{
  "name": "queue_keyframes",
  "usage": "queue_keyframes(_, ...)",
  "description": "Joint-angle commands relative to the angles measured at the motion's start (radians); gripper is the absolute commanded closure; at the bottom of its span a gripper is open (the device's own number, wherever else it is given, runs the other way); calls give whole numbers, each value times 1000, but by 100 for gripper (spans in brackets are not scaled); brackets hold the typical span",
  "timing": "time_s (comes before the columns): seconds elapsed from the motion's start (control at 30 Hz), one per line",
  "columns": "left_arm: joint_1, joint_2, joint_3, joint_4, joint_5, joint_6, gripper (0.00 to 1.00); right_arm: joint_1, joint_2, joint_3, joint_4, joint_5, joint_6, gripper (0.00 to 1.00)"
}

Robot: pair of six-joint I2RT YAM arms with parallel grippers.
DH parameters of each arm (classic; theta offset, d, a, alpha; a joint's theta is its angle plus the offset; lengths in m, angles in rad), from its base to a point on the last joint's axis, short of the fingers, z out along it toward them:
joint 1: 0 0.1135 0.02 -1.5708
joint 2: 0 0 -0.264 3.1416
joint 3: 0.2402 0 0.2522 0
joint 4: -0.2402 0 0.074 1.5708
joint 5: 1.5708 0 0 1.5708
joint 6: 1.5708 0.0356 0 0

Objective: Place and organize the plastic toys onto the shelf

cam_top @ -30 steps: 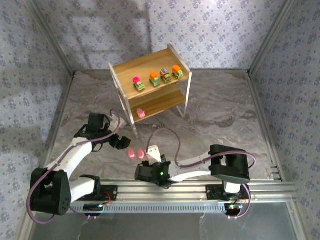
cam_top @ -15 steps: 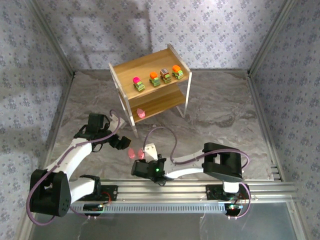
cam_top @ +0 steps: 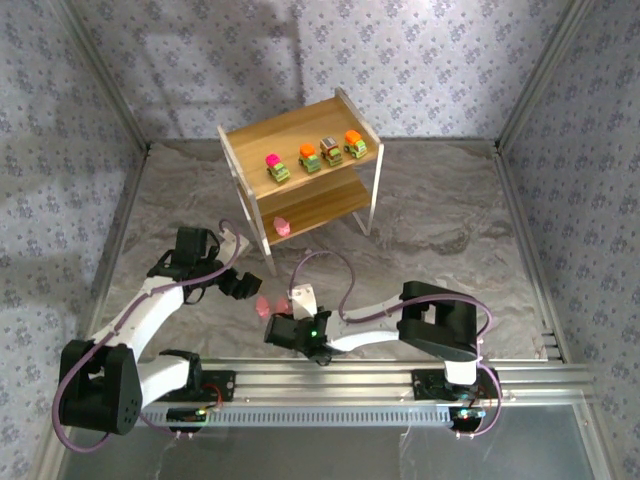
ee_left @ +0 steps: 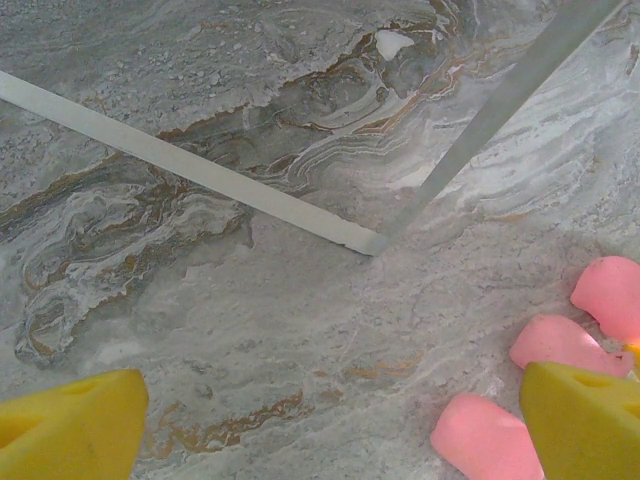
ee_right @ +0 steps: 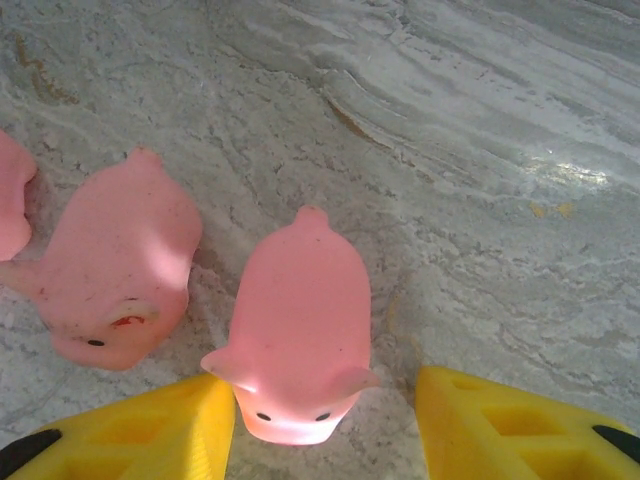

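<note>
1. The right fingers [ee_right: 330,422] stand partly open, low over the desk [ee_right: 480,150], and grip nothing.
2. A pink toy [ee_right: 300,330] lies on the desk with its head between the two yellow tips and its tail pointing away from them.
3. The tip at the left of that picture sits at the toy's ear, touching it or nearly so. The other tip is clear of the toy, with bare desk showing in the gap.
4. A second pink toy [ee_right: 120,275] lies just beside the first, outside the tips. A third pink toy [ee_right: 10,200] shows at the picture's edge beyond it.
5. The left fingers [ee_left: 325,425] are wide open and empty, with bare desk between them. The same pink toys lie near one of their tips, not between them.
6. The shelf [cam_top: 245,150] stands farther back on the desk, well apart from the right fingers but with one leg close by the left fingers.
7. Four little cars [cam_top: 309,158] stand in a row on its top board, and a fourth pink toy [cam_top: 282,227] sits on the lower board.
</note>
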Motion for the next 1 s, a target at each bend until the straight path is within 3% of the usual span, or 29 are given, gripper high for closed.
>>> queue_keyframes(0.0, -7, -9, -8, -2, 13, 1, 4, -11, 21, 5, 4, 0, 18, 48)
queue_keyframes(0.57, -9, 3, -4, -6, 17, 3, 4, -4, 85, 114, -91, 49, -34, 52)
queue_keyframes(0.97, -9, 3, -4, -7, 17, 3, 4, -14, 72, 87, -85, 48, -5, 62)
